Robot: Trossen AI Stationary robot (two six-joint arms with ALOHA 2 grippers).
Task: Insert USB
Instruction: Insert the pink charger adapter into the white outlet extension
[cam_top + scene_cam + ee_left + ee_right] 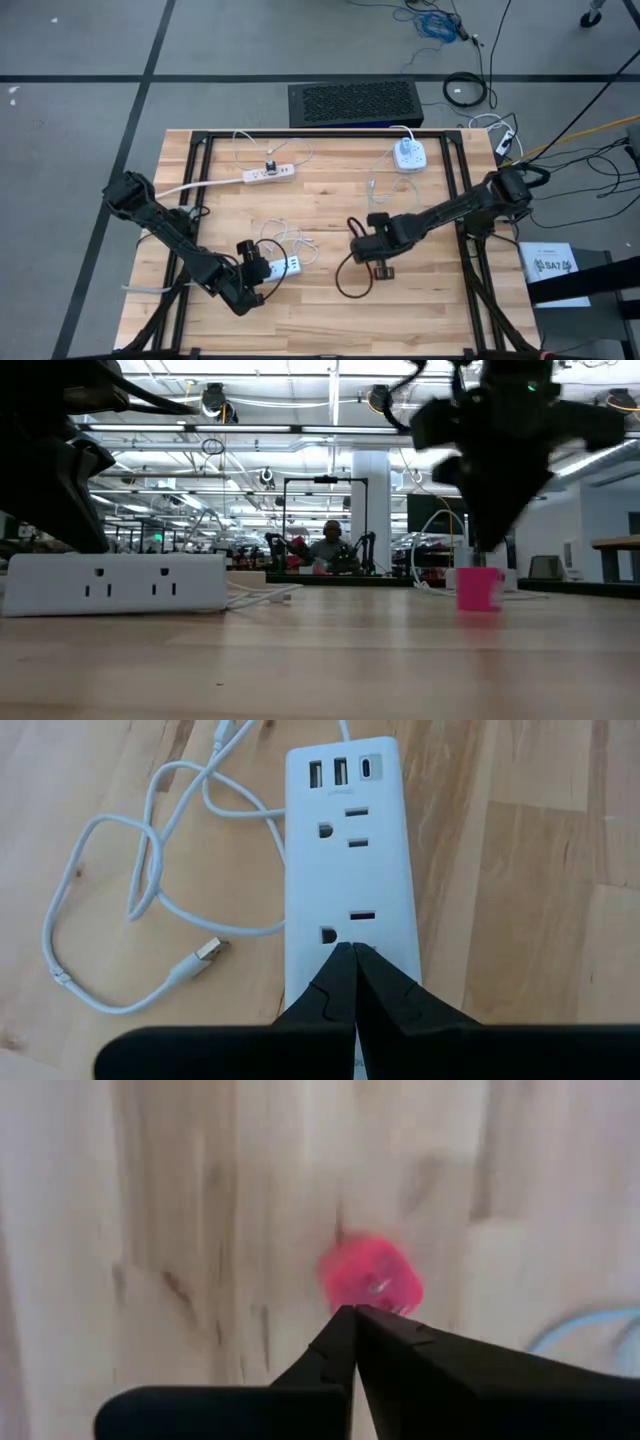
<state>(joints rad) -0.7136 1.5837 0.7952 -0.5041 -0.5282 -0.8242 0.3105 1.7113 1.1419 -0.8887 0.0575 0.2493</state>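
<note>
Nearest the lower edge of the high view, the left gripper is sitting at lower left of centre on the white power strip. In the left wrist view its jaws are closed tip to tip with nothing between them, resting on the strip's face just below the lower socket. The strip's USB ports are lying at the far end, at the top of that picture. A white USB cable is looping loosely on the counter beside the strip, its metal plug lying free and apart from the ports.

That plug looks light and stiff on a soft, springy lead, so I judge it best taken by the moulded body just behind the metal tip, keeping it level; the strip may slide unless pinned.

Farther up, near the frame's centre, the right gripper is hanging over a small pink block. Its jaws are shut, pointing at the block but not holding it, as far as the right wrist view shows.
</note>
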